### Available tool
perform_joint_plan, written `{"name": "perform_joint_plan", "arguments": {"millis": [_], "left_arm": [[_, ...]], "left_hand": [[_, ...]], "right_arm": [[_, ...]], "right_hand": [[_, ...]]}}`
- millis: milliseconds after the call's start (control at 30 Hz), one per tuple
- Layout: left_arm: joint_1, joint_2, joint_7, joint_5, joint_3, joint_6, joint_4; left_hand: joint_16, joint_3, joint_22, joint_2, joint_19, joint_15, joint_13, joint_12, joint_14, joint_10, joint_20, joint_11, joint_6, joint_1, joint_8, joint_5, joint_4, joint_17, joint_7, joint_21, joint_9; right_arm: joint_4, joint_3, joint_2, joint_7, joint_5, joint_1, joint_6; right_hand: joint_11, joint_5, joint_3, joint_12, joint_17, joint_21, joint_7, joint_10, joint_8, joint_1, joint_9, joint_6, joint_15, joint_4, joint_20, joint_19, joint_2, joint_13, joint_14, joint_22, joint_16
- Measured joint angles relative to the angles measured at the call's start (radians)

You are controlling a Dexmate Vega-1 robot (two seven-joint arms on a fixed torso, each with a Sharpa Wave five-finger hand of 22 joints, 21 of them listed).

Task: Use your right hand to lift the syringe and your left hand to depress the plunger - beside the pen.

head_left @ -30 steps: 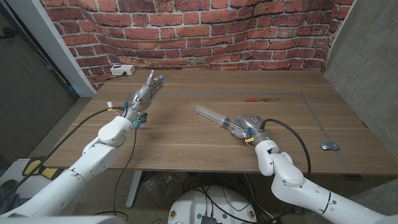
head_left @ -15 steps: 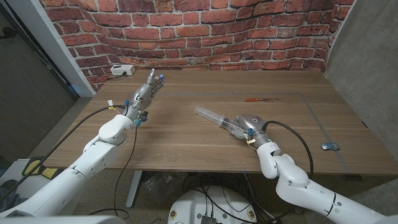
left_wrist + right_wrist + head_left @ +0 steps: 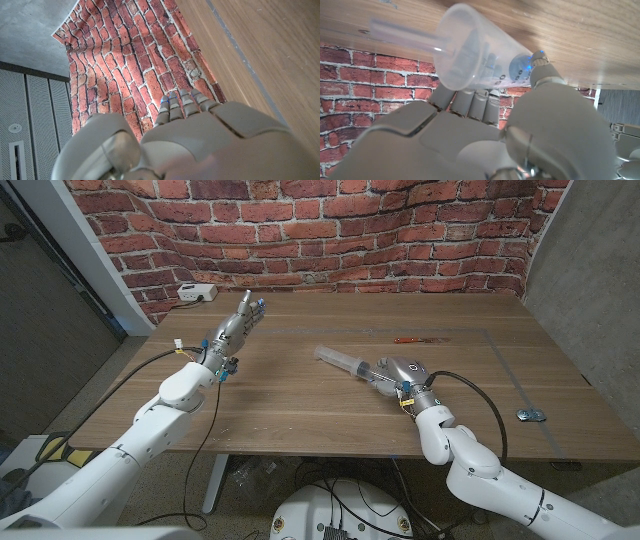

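Note:
A clear plastic syringe (image 3: 345, 364) with its plunger drawn out points toward the table's left-middle. My right hand (image 3: 397, 373) grips its barrel end and holds it just off the wood. In the right wrist view the syringe (image 3: 480, 57) sits between the thumb and curled fingers (image 3: 470, 102), with the plunger rod sticking out. A thin red pen (image 3: 412, 339) lies on the table beyond the right hand. My left hand (image 3: 232, 332) stands apart at the left, fingers straight and pointing toward the brick wall, holding nothing; its palm side shows in the left wrist view.
A white power strip (image 3: 196, 293) lies at the back left by the wall. A small metallic object (image 3: 530, 415) rests near the right edge. A thin grey line (image 3: 500, 355) marks the tabletop. The brick wall closes the far side.
My right hand has moved slightly up and away with the syringe, lifting it off the table. The left hand has not moved.

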Motion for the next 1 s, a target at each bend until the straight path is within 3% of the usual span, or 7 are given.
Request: {"name": "perform_joint_plan", "arguments": {"millis": [767, 800, 933, 1000], "left_arm": [[-0.001, 0.012, 0.008, 0.024, -0.002, 0.003, -0.028], [-0.007, 0.018, 0.006, 0.028, -0.002, 0.003, -0.038], [-0.007, 0.018, -0.002, 0.037, -0.002, 0.003, -0.038], [-0.019, 0.027, -0.008, 0.042, 0.000, 0.003, -0.051]], "left_hand": [[0.000, 0.000, 0.000, -0.003, 0.000, 0.000, 0.000, 0.000, 0.000, 0.005, 0.011, -0.005, 0.000, -0.003, 0.000, -0.004, 0.000, 0.000, 0.000, 0.000, 0.000], [0.000, 0.000, 0.000, -0.003, 0.000, 0.000, 0.000, 0.000, 0.000, 0.005, 0.011, -0.005, 0.000, -0.003, 0.000, -0.004, 0.000, 0.000, 0.000, 0.000, 0.000], [0.000, 0.000, 0.000, -0.003, -0.006, 0.000, 0.000, 0.000, 0.000, 0.005, 0.016, -0.005, 0.000, -0.003, -0.004, -0.004, 0.000, 0.000, 0.000, -0.006, 0.000], [0.000, 0.000, 0.000, -0.003, -0.006, 0.000, 0.000, -0.005, 0.000, 0.005, 0.016, -0.005, 0.000, -0.003, -0.004, -0.004, 0.000, 0.000, 0.000, -0.006, 0.000]], "right_arm": [[0.010, 0.101, -0.002, -0.163, 0.093, -0.067, 0.153], [0.011, 0.108, -0.003, -0.193, 0.109, -0.070, 0.194], [0.015, 0.120, -0.003, -0.193, 0.109, -0.077, 0.194], [0.017, 0.125, -0.003, -0.223, 0.124, -0.078, 0.245]], "right_hand": [[0.002, 0.002, -0.007, -0.013, 0.000, 0.023, 0.000, 0.009, -0.015, -0.009, 0.005, 0.000, -0.007, 0.007, 0.000, 0.000, 0.009, 0.000, 0.018, 0.000, -0.007], [0.003, 0.002, -0.007, -0.015, 0.000, 0.023, 0.000, 0.009, -0.015, -0.009, 0.005, 0.000, -0.007, 0.007, 0.000, 0.000, 0.009, 0.000, 0.018, 0.000, -0.010], [0.007, 0.002, -0.007, -0.019, 0.000, 0.031, 0.005, 0.014, -0.018, -0.009, 0.006, 0.005, -0.007, 0.007, 0.000, 0.000, 0.009, 0.000, 0.021, 0.000, -0.014], [0.007, 0.001, -0.007, -0.023, 0.000, 0.031, 0.005, 0.014, -0.023, -0.009, 0.009, 0.005, -0.007, 0.007, 0.000, 0.000, 0.009, 0.000, 0.021, 0.000, -0.014]]}}
